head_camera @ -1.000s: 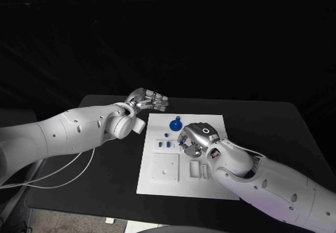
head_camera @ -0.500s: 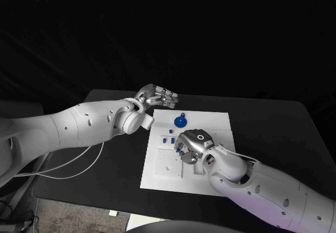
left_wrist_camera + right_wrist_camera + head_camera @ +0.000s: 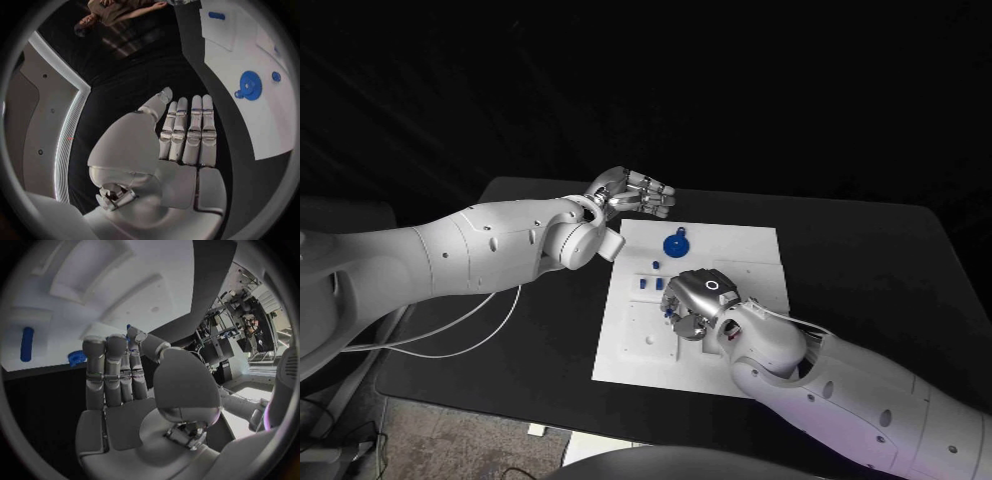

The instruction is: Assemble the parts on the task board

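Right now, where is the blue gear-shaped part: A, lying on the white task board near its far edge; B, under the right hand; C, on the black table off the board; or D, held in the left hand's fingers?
A: the blue gear lies bare on the task board near its far edge, apart from the left hand and the right hand.

Matt white task board [image 3: 754, 262], glossy blue plastic gear [image 3: 675, 246], matt black table [image 3: 877, 270].
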